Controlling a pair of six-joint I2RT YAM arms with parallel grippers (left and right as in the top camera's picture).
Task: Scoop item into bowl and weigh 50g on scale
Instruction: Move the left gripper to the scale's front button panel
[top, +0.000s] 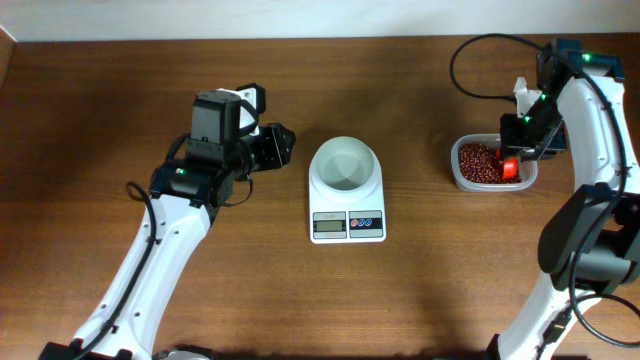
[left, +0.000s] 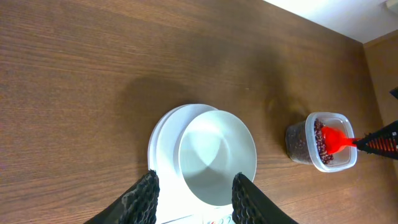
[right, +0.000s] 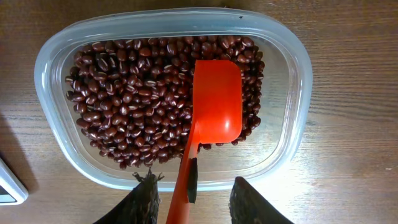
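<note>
Centrally, scale lengthwise fore-aft, display nearside.

Clear plastic container, orange-red scoop inside, perhaps face down, wooden table

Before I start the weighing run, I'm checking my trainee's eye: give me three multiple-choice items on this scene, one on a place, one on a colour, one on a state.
1. Where does the small round white bowl stand? A) on the white rectangular digital scale B) on a blue tray C) on the bare table
2. What colour is the plastic scoop? A) blue B) orange-red C) green
3. What is the bowl's state? A) heaped full B) empty C) overturned
Answers: 1 A, it sits on the scale's platform; 2 B, the scoop lying on the dark reddish-brown beans in the clear plastic container is orange-red; 3 B, its inside shows bare white.
</note>
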